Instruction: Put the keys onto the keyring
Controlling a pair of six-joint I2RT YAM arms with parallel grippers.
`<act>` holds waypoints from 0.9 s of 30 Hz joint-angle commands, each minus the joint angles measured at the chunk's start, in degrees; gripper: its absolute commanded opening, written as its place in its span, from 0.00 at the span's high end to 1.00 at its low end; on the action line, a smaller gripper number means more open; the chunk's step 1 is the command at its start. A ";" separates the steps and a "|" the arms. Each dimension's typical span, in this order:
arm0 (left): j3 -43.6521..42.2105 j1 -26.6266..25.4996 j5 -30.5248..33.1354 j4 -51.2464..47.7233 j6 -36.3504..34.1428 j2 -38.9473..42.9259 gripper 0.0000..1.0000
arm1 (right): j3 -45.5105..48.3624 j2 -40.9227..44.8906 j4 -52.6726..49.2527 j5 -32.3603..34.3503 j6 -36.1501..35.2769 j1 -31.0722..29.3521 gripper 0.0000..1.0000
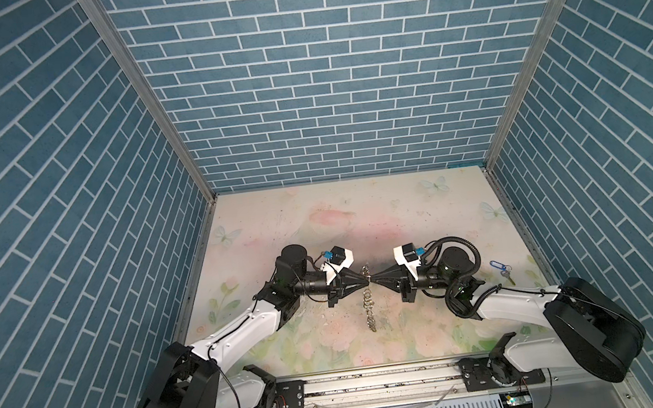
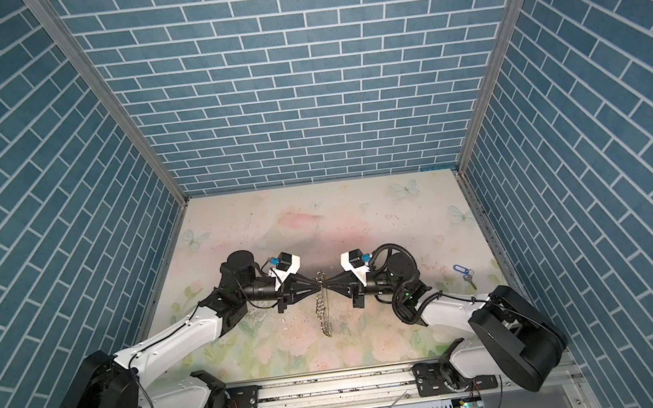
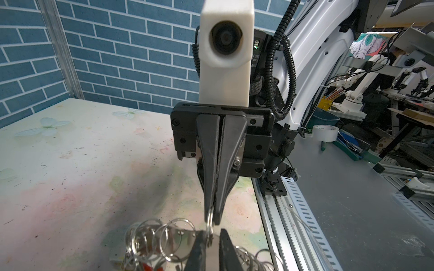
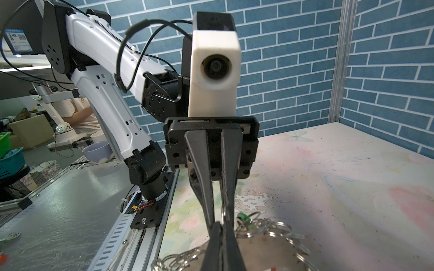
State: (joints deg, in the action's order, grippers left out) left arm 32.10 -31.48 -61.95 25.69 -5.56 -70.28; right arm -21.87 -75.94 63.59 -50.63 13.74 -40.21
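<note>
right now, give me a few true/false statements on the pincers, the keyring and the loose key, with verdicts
1. The right pincer is shut on a split ring of the keyring. True.
2. The blue-tagged key is threaded on the keyring. False: it lies on the table beside the right arm, well apart from the keyring.
3. The left pincer and the right pincer meet nearly tip to tip over the keyring. True.
4. The left pincer holds a yellow-tagged key. False: no key is in it, and its tips are at the same split ring.
</note>
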 commanded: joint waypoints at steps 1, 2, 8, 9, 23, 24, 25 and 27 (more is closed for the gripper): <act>0.40 -0.16 -1.52 1.90 0.81 -0.11 0.86 | -0.25 -0.17 4.13 -0.87 1.50 -0.43 1.00; 0.42 -0.16 -1.50 1.90 0.82 -0.21 0.86 | -0.28 -0.17 4.11 -0.83 1.47 -0.49 1.00; 0.51 -0.33 -1.73 1.73 0.81 -0.47 0.90 | -0.37 -0.26 4.26 -0.62 1.49 -0.66 1.00; 0.56 -0.35 -1.68 1.57 0.73 -0.46 0.92 | -0.39 -0.30 4.26 -0.61 1.47 -0.71 1.00; 1.73 -0.33 0.55 -4.87 -2.86 0.79 1.00 | -1.05 2.33 -4.27 1.16 -1.68 -0.70 0.87; 1.81 -0.34 0.83 -5.55 -3.32 0.97 1.00 | -1.07 3.82 -7.03 1.88 -2.84 -0.60 0.79; 2.03 -0.33 1.08 -6.45 -3.71 1.14 1.00 | -0.95 5.54 -9.88 3.15 -4.35 -0.59 0.74; 2.38 -0.33 1.77 -7.95 -4.52 1.28 1.00 | -0.64 9.25 -15.68 5.99 -7.41 -0.42 0.67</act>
State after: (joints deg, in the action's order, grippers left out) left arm 32.45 -31.70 -60.71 20.29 -7.88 -70.28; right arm -21.89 -71.11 54.78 -48.03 11.29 -40.60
